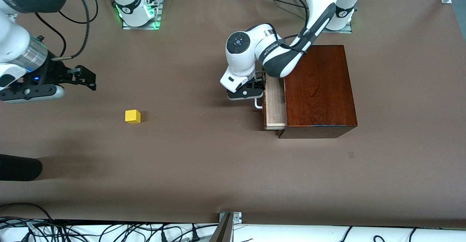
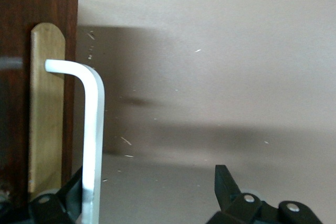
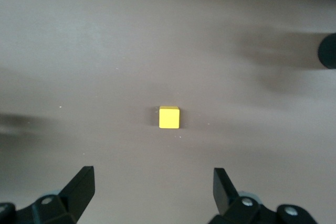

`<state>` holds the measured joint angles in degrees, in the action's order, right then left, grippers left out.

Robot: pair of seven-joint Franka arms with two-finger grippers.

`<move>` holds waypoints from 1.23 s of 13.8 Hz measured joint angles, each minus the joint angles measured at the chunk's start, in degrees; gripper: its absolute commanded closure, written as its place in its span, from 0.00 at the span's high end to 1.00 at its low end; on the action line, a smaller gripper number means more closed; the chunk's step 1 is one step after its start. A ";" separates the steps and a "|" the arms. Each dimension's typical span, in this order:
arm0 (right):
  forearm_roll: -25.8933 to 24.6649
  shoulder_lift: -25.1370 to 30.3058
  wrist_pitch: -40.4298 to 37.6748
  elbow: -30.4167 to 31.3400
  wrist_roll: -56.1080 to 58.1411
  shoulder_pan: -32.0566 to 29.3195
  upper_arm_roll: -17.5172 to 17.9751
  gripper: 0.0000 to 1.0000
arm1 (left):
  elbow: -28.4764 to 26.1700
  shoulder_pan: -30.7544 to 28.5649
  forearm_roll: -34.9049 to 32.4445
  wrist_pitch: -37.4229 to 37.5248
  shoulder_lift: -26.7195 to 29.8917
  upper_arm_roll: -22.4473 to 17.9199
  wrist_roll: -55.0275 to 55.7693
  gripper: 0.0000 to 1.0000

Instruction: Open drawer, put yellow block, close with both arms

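The drawer (image 1: pixel 275 103) is pulled partly out of the mahogany box (image 1: pixel 318 89), with its pale wood showing. Its white bar handle (image 1: pixel 258 105) points toward the right arm's end of the table. My left gripper (image 1: pixel 251 92) is open at the handle. In the left wrist view the handle (image 2: pixel 92 129) stands between the fingers, close against one finger (image 2: pixel 71 187), while the left gripper (image 2: pixel 149 182) is spread wide. The yellow block (image 1: pixel 132 116) lies alone on the brown table. My right gripper (image 1: pixel 85 78) is open and empty above the table near it. In the right wrist view the block (image 3: pixel 169 117) lies ahead of the open right gripper (image 3: pixel 152 177).
A black rounded object (image 1: pixel 18 167) reaches in at the right arm's end, nearer to the front camera than the block; it also shows in the right wrist view (image 3: pixel 328 51). Cables run along the table's near edge (image 1: pixel 109 231). The brown table cover (image 1: pixel 204 162) is bare between block and drawer.
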<state>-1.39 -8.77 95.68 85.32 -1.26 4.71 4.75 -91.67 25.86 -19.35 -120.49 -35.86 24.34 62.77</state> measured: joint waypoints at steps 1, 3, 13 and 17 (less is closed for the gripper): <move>0.00 0.00 0.65 0.00 0.00 0.02 0.26 1.00 | 0.94 0.60 0.00 -0.51 -0.64 0.01 0.35 1.00; 0.60 -0.03 0.94 0.00 -0.04 -0.03 0.21 1.00 | 2.10 1.10 0.00 -0.34 -1.46 -0.10 0.74 1.00; 2.68 -2.74 4.00 0.08 -0.27 -1.71 -0.67 1.00 | 7.41 3.23 0.05 2.69 -3.49 0.87 1.74 1.00; 2.68 -5.41 4.72 0.13 -0.26 -1.72 -0.68 1.00 | 14.42 3.26 0.05 15.57 -2.77 1.50 0.37 1.00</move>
<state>1.29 -14.18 100.39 85.45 -1.52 2.98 4.07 -77.25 29.12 -19.30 -104.92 -38.62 25.84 63.14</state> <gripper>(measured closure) 0.000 0.000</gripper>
